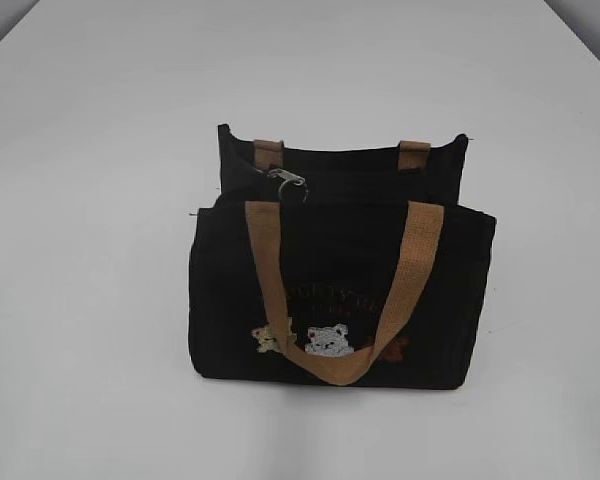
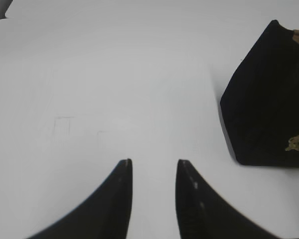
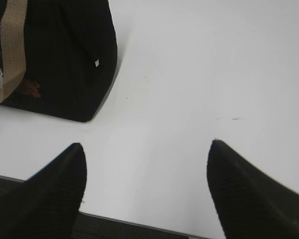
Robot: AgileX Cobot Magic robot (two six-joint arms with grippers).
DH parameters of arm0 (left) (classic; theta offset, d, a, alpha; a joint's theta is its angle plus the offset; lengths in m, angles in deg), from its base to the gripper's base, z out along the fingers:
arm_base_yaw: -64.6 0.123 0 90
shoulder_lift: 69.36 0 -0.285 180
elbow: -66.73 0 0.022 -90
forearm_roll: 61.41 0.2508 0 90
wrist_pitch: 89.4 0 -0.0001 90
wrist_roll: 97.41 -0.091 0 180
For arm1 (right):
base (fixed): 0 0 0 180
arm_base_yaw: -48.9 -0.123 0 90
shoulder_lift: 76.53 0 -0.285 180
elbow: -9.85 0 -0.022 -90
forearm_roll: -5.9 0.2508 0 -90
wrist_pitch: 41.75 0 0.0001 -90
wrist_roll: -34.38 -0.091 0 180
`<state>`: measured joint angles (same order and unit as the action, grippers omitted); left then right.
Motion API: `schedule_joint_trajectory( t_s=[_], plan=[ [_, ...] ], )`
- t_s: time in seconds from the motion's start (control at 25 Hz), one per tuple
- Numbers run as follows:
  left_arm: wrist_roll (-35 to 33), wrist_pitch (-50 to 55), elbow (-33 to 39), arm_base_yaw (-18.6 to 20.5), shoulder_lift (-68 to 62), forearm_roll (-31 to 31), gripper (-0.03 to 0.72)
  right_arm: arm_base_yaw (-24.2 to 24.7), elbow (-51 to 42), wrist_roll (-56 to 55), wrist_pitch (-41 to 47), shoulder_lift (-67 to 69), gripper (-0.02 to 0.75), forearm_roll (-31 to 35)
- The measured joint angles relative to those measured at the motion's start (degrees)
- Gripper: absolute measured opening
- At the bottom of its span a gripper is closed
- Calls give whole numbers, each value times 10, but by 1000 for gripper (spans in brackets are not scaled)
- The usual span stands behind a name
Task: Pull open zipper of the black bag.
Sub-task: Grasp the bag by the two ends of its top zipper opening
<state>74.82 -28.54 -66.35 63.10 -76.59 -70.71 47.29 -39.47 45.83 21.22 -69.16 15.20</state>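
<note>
Bag: the black bag [image 1: 340, 290] stands upright near the middle of the white counter [image 1: 90, 200], front panel facing the exterior camera.
Front panel: faint tan lettering sits above small embroidered bears [image 1: 325, 340], one pale and one white, with a reddish figure partly hidden behind the handle.
Handles: the front tan handle [image 1: 340, 300] hangs down in a loop over the front panel, reaching almost to the bottom edge; only the two stubs of the rear tan handle [image 1: 268, 152] show above the back panel.
Zipper: the zipper [image 1: 288, 183] runs along the top between the panels; its silver pull and ring lie at the left end, just behind the front handle's left strap.
Left gripper: the left gripper [image 2: 153, 174] hovers above bare counter with a narrow gap between its dark fingers, holding nothing; the bag lies off to its right, apart from it.
Right gripper: the right gripper [image 3: 147, 164] has its fingers spread wide over the counter's near edge, empty; the bag's corner sits up and to its left, not touching.
</note>
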Motion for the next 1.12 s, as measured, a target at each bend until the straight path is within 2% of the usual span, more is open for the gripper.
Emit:
schedule_joint_trajectory(
  t_s=[0.8, 0.96, 1.12],
  plan=[
    [0, -5, -2, 0, -4, -7, 233, 0, 0, 0, 0, 0, 582, 1],
    [0, -59, -22, 0, -51, -59, 245, 0, 0, 0, -2, 17, 582, 10],
    [-23, -139, -25, 0, -146, -193, 281, -1, 3, 0, -24, 67, 582, 45]
  ],
)
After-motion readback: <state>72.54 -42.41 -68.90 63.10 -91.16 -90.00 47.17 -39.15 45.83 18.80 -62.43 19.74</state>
